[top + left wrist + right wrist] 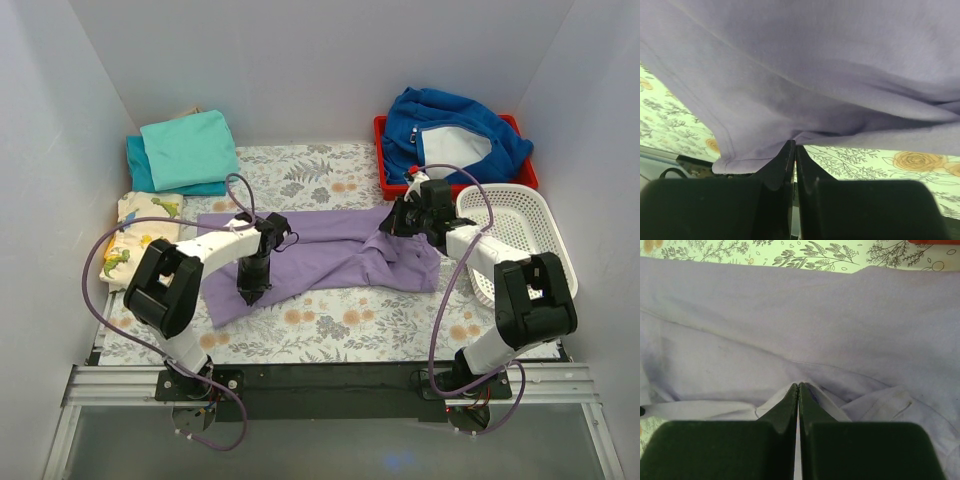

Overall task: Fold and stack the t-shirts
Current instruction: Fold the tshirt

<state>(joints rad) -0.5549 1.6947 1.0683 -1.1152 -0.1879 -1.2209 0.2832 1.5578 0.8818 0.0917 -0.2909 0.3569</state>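
Purple t-shirt [330, 255]: plain lavender all over; greyer lilac in the 2 wrist views.
Turquoise t-shirt [190, 148]: plain light turquoise.
Teal t-shirt [137, 163]: plain, a darker teal-blue.
Tablecloth [340, 325]: pale mint-white printed with grey fern sprigs and orange-yellow roses.
Dinosaur cloth [135, 240]: cream with green and yellow cartoon dinosaurs.
Jacket [455, 120]: royal blue with light grey lining.
Bin [382, 165]: bright red.
Basket [530, 225]: white, open lattice pattern.
Left arm [215, 245]: white links, black joints.
Right arm [480, 245]: white links, black joints.
Cables [95, 265]: purple.
Left gripper [792, 146]: black.
Right gripper [798, 385]: black.
Walls [300, 60]: plain pale grey-white.
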